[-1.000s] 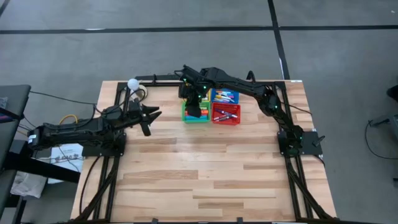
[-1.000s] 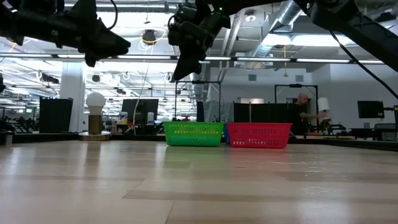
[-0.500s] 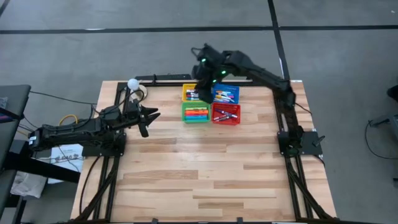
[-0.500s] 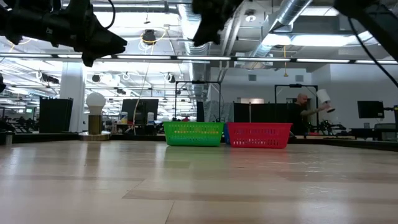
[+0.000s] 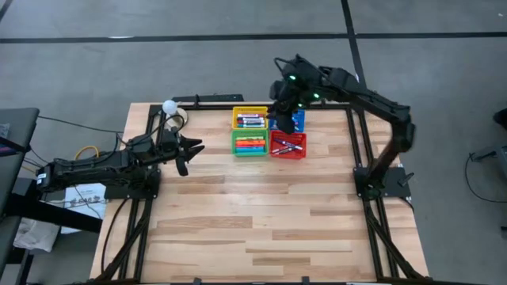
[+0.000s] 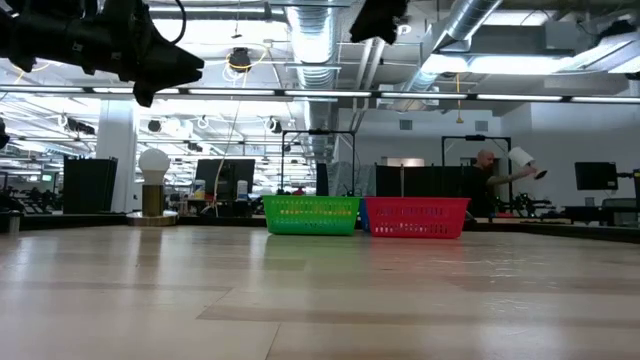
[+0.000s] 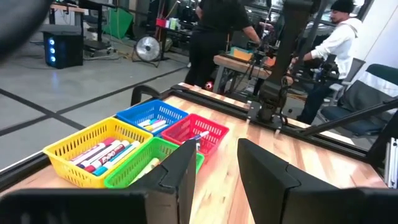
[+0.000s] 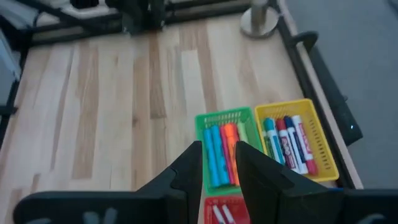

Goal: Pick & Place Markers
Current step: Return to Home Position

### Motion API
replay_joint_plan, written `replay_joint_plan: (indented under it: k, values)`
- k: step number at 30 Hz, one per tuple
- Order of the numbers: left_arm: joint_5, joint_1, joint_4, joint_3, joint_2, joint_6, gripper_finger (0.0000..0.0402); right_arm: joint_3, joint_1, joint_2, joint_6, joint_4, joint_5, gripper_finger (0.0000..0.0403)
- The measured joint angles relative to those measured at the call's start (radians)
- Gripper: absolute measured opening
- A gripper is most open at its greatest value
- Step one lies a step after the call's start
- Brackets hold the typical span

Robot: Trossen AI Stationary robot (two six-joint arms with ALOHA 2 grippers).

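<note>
Right gripper (image 8: 217, 149) hangs high, left gripper (image 7: 217, 146) a little lower, both slightly parted.

Four mesh baskets sit close together as a square block at 12 o'clock on the wooden bench (image 5: 261, 222). The yellow basket (image 5: 250, 108) is at the block's 10 o'clock, the blue basket (image 5: 302, 121) at 2, the green basket (image 5: 249, 153) at 8 and the red basket (image 5: 287, 155) at 4. A white bulb (image 5: 169, 105) stands at the bench's 10 o'clock corner. Beyond the bench are a person in dark clothes (image 7: 217, 31), a person in a white hoodie (image 7: 336, 37) and a floor fan (image 7: 147, 47).
</note>
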Motion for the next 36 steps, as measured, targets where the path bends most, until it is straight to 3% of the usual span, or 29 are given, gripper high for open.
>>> replay_joint_plan:
  k: [7, 14, 23, 36]
  values:
    - [0.0, 0.0, 0.008, 0.0, 0.0, 0.0, 0.0117, -0.506, 0.0, -0.298, 0.129, 0.335, 0.026, 0.0086]
    - [-0.002, 0.0, 0.014, 0.0, 0.0, 0.0, 0.0117, -0.884, 0.014, -0.595, 0.243, 0.556, 0.027, 0.0086]
    - [-0.007, 0.0, 0.023, 0.0, 0.0, -0.002, 0.0117, -1.159, 0.014, -0.933, 0.392, 0.56, 0.159, 0.0086]
    - [0.045, 0.0, 0.06, 0.001, 0.0, 0.009, 0.0117, -1.465, 0.027, -1.331, 0.449, 0.706, 0.098, 0.0086]
